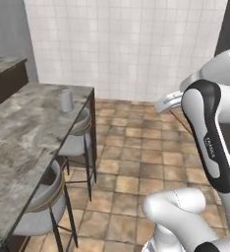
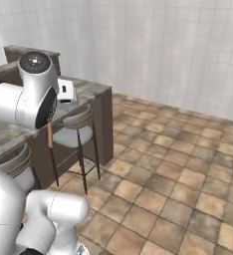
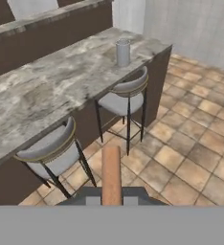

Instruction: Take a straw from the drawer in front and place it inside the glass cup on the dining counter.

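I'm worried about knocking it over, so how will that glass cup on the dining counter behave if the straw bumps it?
The glass cup is taller than wide, so probably tippy. It looks empty, likely light, and may slide on the smooth dining counter.

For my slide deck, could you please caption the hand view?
Gripper shut on the straw, facing the glass cup on the dining counter.

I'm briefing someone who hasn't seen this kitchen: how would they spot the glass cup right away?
Find the long grey marbled dining counter with two stools tucked beneath it. Near its far end, close to the tiled wall, stands the glass cup: a small, pale, translucent tumbler without a handle, upright on the stone.
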